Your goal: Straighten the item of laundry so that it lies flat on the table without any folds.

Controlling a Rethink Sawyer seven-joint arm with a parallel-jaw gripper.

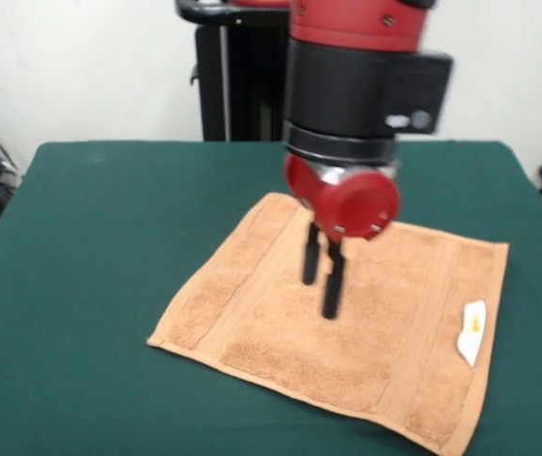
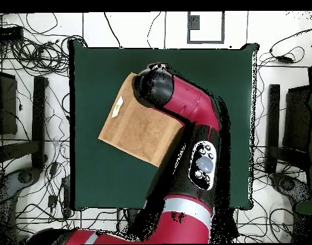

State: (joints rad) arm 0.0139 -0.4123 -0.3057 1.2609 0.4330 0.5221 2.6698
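Right now the towel (image 1: 346, 318) lies spread out on the green desk (image 1: 90, 247), turned at an angle to the desk edges, w/ no obvious folds; white label (image 1: 471, 332) sits near one edge. Claw (image 1: 321, 281) hangs over the towel's middle, fingers (image 1: 332, 285) pointing down, a narrow gap betw. them, pinching nothing. Arm (image 2: 190, 121) covers one towel corner in overhead view.

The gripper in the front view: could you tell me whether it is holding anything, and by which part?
Nothing is held: the gripper hangs over the towel with nothing between its fingers.
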